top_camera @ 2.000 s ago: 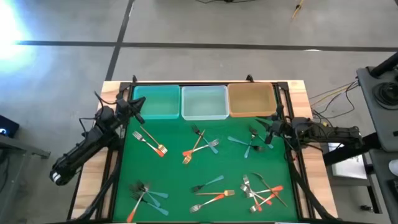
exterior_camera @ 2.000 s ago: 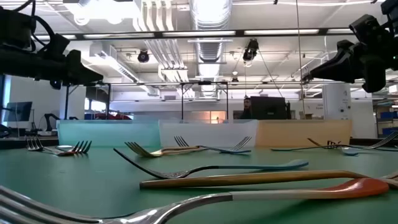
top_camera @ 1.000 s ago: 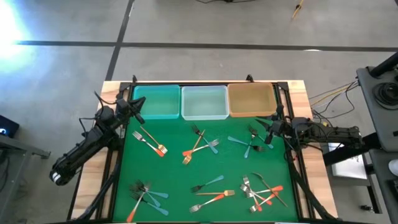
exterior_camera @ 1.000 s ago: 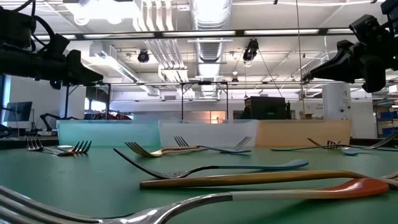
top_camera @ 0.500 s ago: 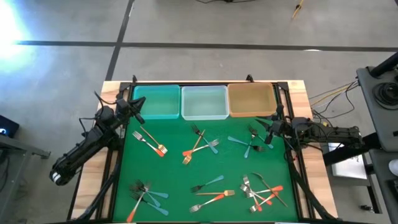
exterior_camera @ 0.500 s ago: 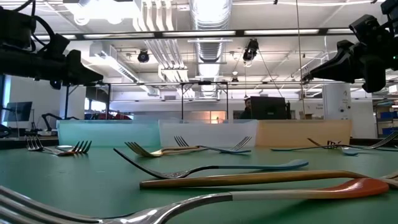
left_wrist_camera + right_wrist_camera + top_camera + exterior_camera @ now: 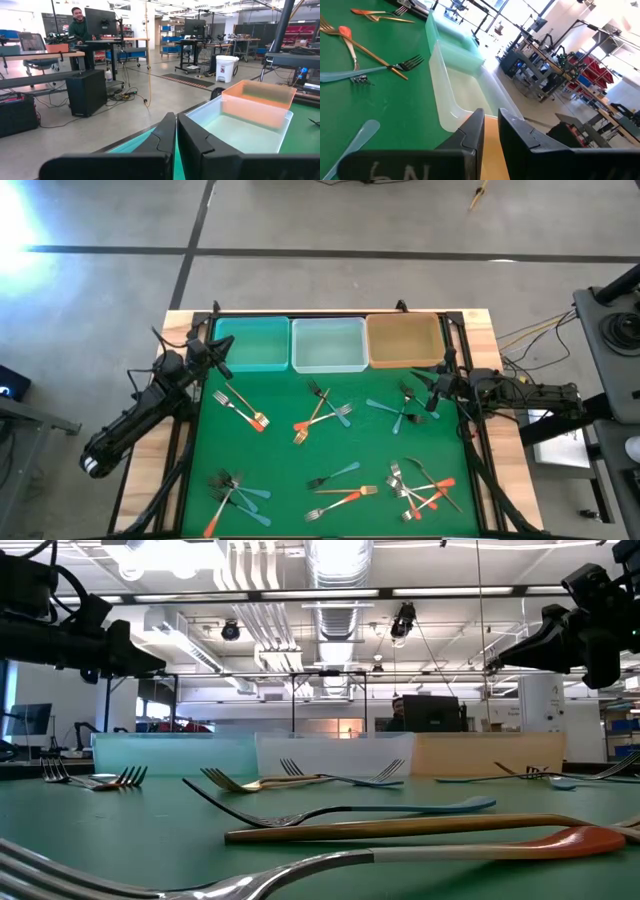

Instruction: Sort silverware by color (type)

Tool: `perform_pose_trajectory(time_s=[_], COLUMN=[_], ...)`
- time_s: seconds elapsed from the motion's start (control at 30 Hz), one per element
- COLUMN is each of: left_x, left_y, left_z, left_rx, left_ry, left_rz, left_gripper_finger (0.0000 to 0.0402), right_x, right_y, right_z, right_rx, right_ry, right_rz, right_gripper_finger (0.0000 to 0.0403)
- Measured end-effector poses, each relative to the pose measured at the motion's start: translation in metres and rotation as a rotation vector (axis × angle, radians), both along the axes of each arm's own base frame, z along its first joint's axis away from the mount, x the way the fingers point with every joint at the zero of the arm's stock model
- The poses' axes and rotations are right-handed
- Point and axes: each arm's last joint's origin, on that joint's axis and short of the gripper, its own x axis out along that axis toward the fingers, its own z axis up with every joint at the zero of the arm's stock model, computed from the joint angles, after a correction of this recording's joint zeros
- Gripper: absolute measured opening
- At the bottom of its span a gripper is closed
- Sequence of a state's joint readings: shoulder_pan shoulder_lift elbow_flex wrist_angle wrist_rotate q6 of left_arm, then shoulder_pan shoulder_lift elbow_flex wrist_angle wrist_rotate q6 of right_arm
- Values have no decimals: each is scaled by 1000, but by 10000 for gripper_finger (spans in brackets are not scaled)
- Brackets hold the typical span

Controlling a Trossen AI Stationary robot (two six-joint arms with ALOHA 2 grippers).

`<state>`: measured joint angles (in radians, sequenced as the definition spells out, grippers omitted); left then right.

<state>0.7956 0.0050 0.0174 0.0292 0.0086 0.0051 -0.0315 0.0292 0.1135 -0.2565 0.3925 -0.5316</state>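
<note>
The silverware lies scattered on the green mat [image 7: 290,465]. A gold and an orange-handled fork [image 7: 240,409] lie at the left. A crossed cluster [image 7: 322,414] is in the middle and teal-handled forks [image 7: 398,411] are at the right. More heaps lie near the front left [image 7: 232,494], front middle [image 7: 342,486] and front right [image 7: 422,486]. My left gripper [image 7: 228,344] hovers shut at the mat's far left, by the teal bin. My right gripper [image 7: 428,392] hovers at the mat's right edge. Its fingers [image 7: 475,131] stand slightly apart with nothing between them.
Three bins stand in a row along the mat's far edge: teal [image 7: 250,343], clear [image 7: 328,345] and amber [image 7: 404,340]. Black frame rails [image 7: 478,470] run along both sides of the mat. A person [image 7: 77,20] sits at a desk in the room beyond.
</note>
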Motion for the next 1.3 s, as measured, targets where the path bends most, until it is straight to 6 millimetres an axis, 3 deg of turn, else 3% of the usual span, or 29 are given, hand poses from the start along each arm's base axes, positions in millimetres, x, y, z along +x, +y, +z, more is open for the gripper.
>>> perform_pose_trajectory(time_s=[0.4,0.57,0.97,1.3], left_x=[0,0,0,0], left_y=[0,0,0,0], left_z=[0,0,0,0], left_rx=[0,0,0,0], left_ry=[0,0,0,0], left_rz=[0,0,0,0], left_gripper_finger=[0,0,0,0], right_x=[0,0,10,21], right_y=[-1,-1,-2,0], right_z=[4,3,-15,-47], right_rx=[-122,99,498,1069], right_ry=[13,-79,-62,-6], right_rz=[-29,-70,-223,-513], right_gripper_finger=[47,47,47,48])
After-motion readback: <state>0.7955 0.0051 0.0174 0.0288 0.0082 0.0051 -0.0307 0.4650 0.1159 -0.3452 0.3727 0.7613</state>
